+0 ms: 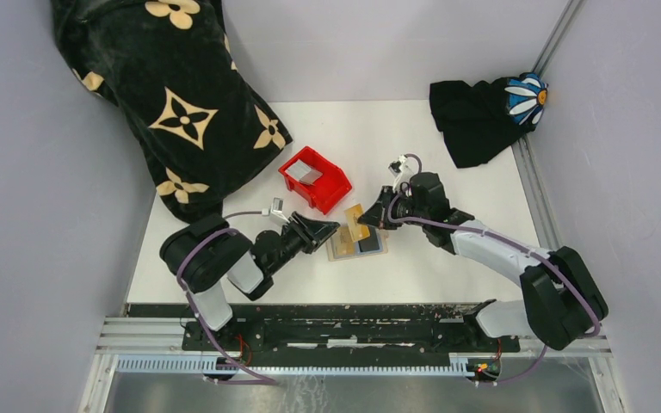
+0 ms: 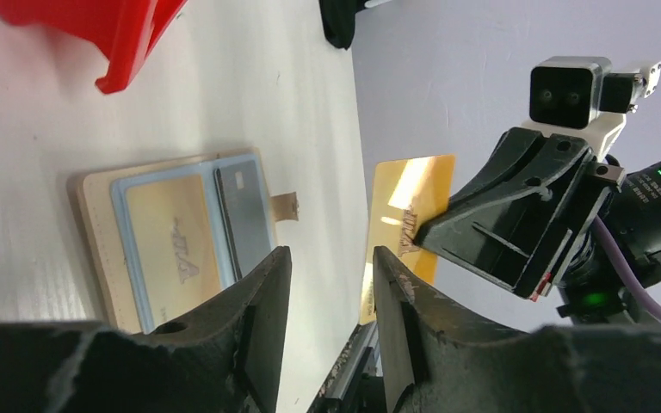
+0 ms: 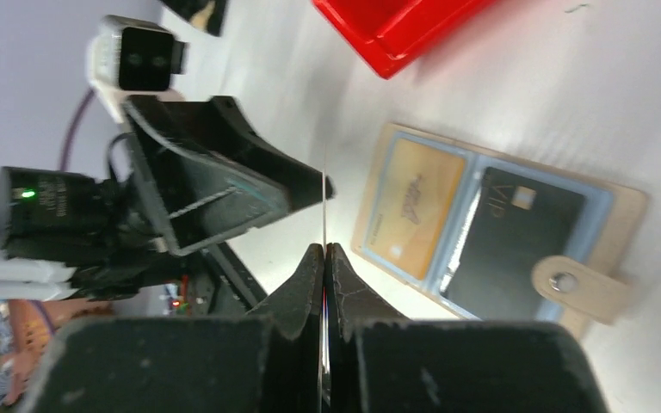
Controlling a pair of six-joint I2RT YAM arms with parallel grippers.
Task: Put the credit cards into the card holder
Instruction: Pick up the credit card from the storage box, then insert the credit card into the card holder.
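The tan card holder (image 1: 377, 251) lies open flat on the table, its snap tab (image 3: 577, 284) folded out. A gold credit card (image 3: 413, 206) and a dark one (image 3: 516, 237) sit in its blue-edged slots. My right gripper (image 3: 324, 249) is shut on another gold credit card (image 2: 404, 206), held upright above the holder's far side; in the right wrist view the card shows only as a thin edge. My left gripper (image 2: 331, 267) faces it from the left, its jaws apart with nothing between them, one fingertip close to the card's lower edge.
A red plastic bin (image 1: 314, 179) stands just behind the holder with a grey flat piece inside. A black patterned cushion (image 1: 163, 95) fills the back left, and a black cloth with a daisy (image 1: 482, 112) lies at the back right. A metal rail (image 1: 353, 331) runs along the near edge.
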